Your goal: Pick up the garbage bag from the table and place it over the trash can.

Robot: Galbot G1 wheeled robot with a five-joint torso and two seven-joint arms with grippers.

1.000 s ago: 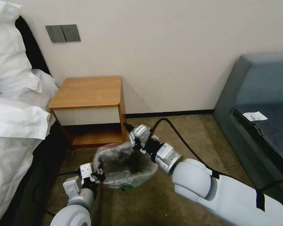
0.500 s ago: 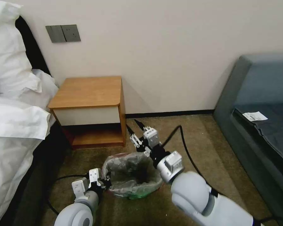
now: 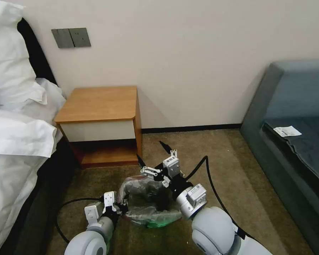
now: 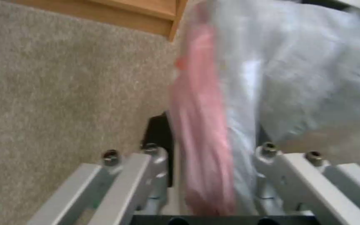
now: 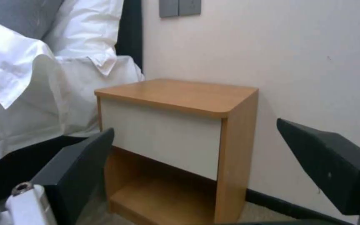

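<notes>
Orange-brown wood tops the table [image 3: 97,103], a small nightstand against the wall with its top bare. On the carpet in front of it sits the trash can [image 3: 156,222], nearly buried under the garbage bag [image 3: 145,187]; a pale green sliver shows at the near side. The crinkly grey plastic bag is draped over the can, mouth facing up, and looks longer from left to right than front to back, sagging across the opening. The right gripper [image 3: 156,156] hovers just above the far edge of the bag, jaws spread wide and holding nothing. The left gripper [image 3: 119,205] sits low at the bag's near-left edge, jaws part-open and opening around the pink-red band [image 4: 201,125]. To finish well, I judge the bag's edge should be drawn outward and down over the rim, gently, since thin plastic tears or slips off.
</notes>
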